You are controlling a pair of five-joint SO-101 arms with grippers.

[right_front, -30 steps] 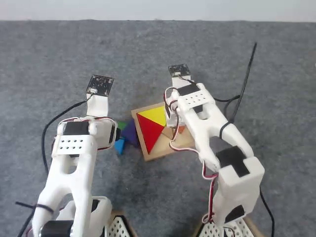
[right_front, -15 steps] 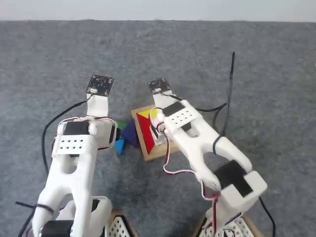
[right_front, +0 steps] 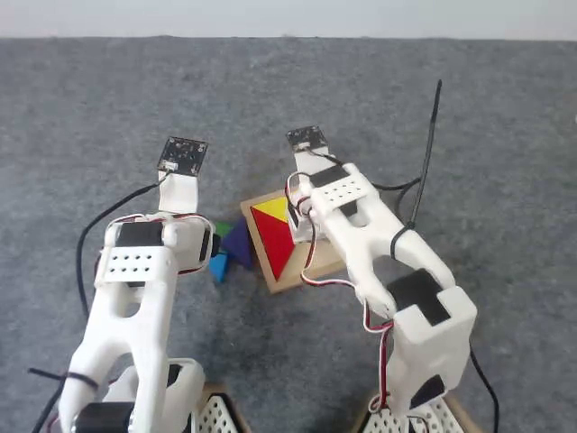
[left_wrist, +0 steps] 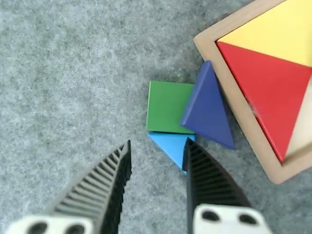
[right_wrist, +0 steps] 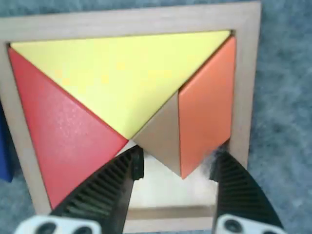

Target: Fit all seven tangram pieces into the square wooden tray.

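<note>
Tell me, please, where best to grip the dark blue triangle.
Likely from above, take the triangle by the corner overlapping the green square: it rests on top there, seemingly raised, whereas its long edge hugs the tray rim.

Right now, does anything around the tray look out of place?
Yes: the dark blue triangle, outside the tray, overlaps the green square and butts against the tray's outer rim, so it probably isn't lying flat.
</note>
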